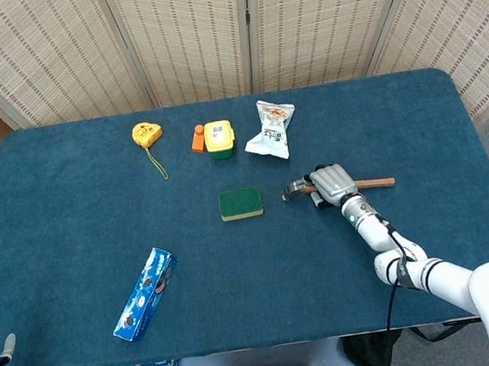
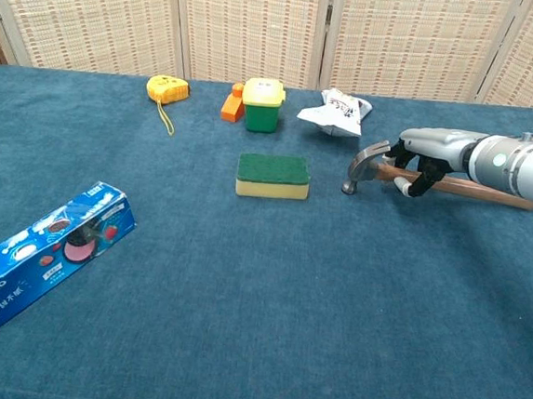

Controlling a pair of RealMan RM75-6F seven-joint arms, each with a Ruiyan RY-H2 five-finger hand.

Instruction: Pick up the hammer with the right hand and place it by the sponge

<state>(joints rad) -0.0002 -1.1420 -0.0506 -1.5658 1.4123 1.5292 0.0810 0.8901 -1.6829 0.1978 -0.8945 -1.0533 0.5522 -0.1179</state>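
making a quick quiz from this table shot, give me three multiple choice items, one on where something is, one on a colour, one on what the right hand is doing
1. Where does the hammer lie relative to the sponge?
A. On top of it
B. To its right in the chest view, apart from it
C. Beside the blue cookie box

2. What colour is the top of the sponge?
A. Green
B. Red
C. White

3. What is the right hand doing?
A. Hanging open high above the table
B. Gripping the snack bag
C. Curled around the hammer's handle near the head

Answers:
1. B, bare blue cloth shows between hammer head and sponge.
2. A, a green layer sits on a yellow base.
3. C, the fingers wrap the wooden handle just behind the metal head.
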